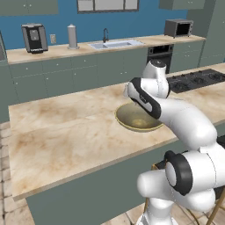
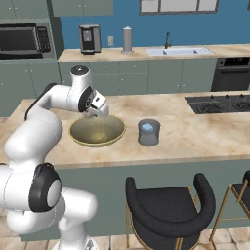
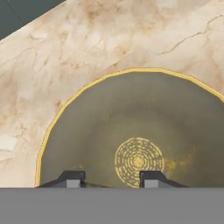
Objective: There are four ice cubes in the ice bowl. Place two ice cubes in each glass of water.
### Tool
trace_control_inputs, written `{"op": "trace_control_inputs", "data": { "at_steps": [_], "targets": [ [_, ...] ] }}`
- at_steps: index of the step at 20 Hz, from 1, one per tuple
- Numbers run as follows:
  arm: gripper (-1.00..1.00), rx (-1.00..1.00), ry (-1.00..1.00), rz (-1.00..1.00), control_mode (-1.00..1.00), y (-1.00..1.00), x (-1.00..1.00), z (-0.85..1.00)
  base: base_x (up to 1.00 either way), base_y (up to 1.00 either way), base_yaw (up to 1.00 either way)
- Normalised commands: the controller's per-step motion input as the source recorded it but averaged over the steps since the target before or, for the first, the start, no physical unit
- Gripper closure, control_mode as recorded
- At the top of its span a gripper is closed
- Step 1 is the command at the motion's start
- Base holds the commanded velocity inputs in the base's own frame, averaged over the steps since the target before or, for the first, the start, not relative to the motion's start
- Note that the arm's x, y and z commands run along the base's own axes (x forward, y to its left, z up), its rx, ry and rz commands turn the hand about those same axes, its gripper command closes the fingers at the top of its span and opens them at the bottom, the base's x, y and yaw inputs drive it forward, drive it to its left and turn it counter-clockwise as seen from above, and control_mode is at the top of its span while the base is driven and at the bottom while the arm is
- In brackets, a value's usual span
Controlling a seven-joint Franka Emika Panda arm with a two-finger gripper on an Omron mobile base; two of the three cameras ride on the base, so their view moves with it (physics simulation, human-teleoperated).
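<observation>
The gripper (image 3: 109, 178) hovers inside the wide olive-gold brassy-rimmed bowl (image 2: 78, 131) on the marble counter (image 1: 66, 127), fingers (image 3: 72, 178) narrowly parted, whether holding a cube I cannot tell. Next likely a carry toward the short grey cylindrical glass (image 2: 148, 133) just beside the bowl, with pale blue ice (image 2: 148, 127) inside.

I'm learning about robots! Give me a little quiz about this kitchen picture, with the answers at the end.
1. True or false: the grey glass on the counter has tipped onto its side.
2. What is the gripper hanging over? A) the sink B) the gold bowl C) the stove
3. Fill in the word: the pale blue stuff at the top of the glass is ____.

Key: 1. False, it stands upright beside the bowl. 2. B. 3. ice.
</observation>
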Motion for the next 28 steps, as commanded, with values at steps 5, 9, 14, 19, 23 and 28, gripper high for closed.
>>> {"op": "trace_control_inputs", "data": {
  "at_steps": [5,9,14,19,23,28],
  "targets": [
    [1.0,0.0,0.0,0.0,-1.0,0.0,-0.06,0.0,0.0,0.0,0.0],
    [1.0,0.0,0.0,0.0,1.0,0.0,0.0,0.0,-0.78,-0.22,0.0],
    [1.0,0.0,0.0,0.0,1.0,0.0,0.0,0.0,-0.95,-0.42,0.0],
    [1.0,0.0,0.0,0.0,1.0,0.0,0.0,0.0,-0.43,-0.84,0.0],
    [1.0,0.0,0.0,0.0,1.0,0.0,0.0,0.0,-0.01,-1.0,0.0],
    [1.0,0.0,0.0,0.0,1.0,0.0,0.0,0.0,0.14,-1.0,0.0]
  ]
}}
